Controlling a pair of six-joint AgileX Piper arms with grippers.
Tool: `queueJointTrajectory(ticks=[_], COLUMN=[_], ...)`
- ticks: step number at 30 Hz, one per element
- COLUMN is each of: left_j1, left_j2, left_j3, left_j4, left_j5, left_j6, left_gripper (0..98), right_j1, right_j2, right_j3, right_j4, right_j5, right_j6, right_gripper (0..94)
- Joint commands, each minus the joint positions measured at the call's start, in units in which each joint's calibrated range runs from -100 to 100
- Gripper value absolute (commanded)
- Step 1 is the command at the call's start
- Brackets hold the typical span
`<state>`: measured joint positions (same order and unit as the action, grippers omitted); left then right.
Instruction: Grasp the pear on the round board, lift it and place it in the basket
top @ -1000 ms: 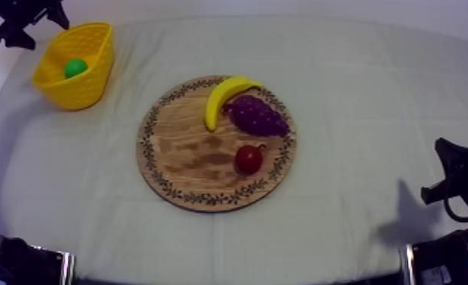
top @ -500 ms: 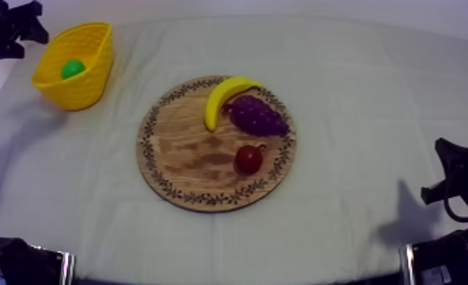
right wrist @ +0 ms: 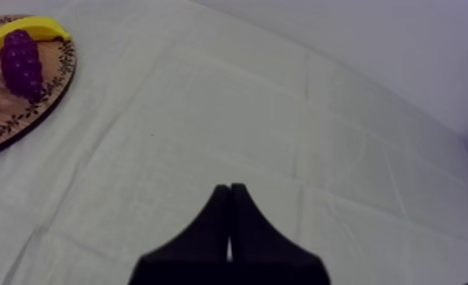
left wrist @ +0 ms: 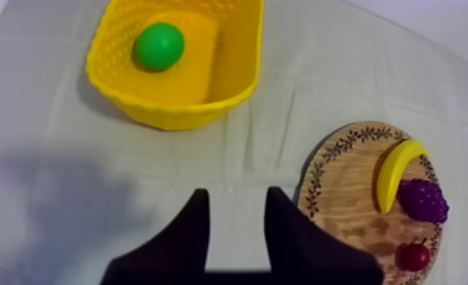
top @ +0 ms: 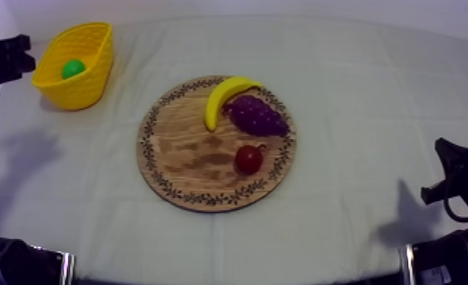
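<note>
A green pear (top: 73,68) lies inside a yellow basket (top: 92,89), which stands on the cloth (top: 358,91) at ten o'clock from a round wooden board (top: 183,151). On the board, a banana (top: 221,95) sits at twelve o'clock, grapes (top: 258,115) just beside it at two, and a small red fruit (top: 248,159) at five. The left gripper (left wrist: 237,195) hovers near the basket's nine o'clock, fingers apart. The right gripper (right wrist: 230,188), at the board's four o'clock and well apart, has its fingers pressed together.

Text, numbers, brands: none can be read.
Rim of wooden board (top: 183,144): dark ornamental pattern, no letters.
</note>
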<state>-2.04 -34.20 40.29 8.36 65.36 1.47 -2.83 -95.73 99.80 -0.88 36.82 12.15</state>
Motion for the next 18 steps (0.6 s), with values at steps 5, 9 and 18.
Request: queueJointTrajectory(ticks=[5, 9, 18], left_j1=[-0.08, 0.11, 1.12], left_j2=[-8.32, -14.36, -29.81], left_j3=[11.36, 19.5, 41.09], left_j4=[0.03, -0.07, -2.41], left_j5=[-8.5, -14.76, -28.9], left_j6=[-0.83, -0.66, 3.5], left_gripper=[15.2, 8.6, 0.5], right_j1=[-0.01, -0.01, -0.01], right_j2=[-0.03, -0.03, -0.03], right_j3=[-0.02, -0.02, -0.02], right_j4=[-0.02, -0.02, -0.02], right_j5=[-0.04, -0.04, -0.04], right_j6=[-0.02, -0.02, -0.02], right_gripper=[0.2, 0.2, 0.2])
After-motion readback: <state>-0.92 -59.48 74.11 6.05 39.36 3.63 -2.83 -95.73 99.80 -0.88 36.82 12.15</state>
